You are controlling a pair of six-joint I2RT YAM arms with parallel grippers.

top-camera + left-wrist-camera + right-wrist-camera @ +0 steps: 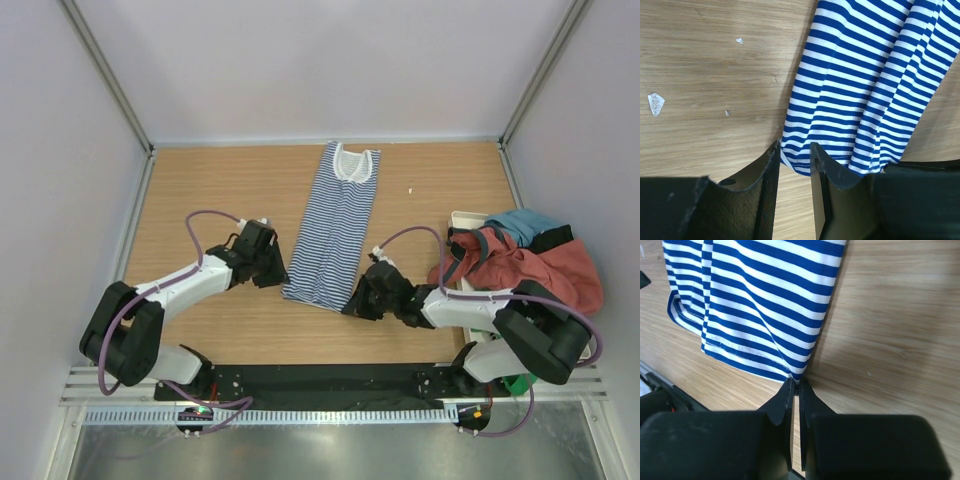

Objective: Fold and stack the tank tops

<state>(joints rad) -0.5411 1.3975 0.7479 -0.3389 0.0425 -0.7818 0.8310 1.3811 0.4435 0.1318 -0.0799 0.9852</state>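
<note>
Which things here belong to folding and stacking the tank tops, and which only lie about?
For the job: striped tank top; rust-red tank top.
Lying about: white tray under the red top; small white scraps on the table.

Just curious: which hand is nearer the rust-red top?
Right. The right hand touches the striped top at its corner toward the rust-red top; the left hand is at the opposite corner.

Wood-grain table (220, 180) with small white flecks (656, 103), a white bin (465, 217) at its right edge
</note>
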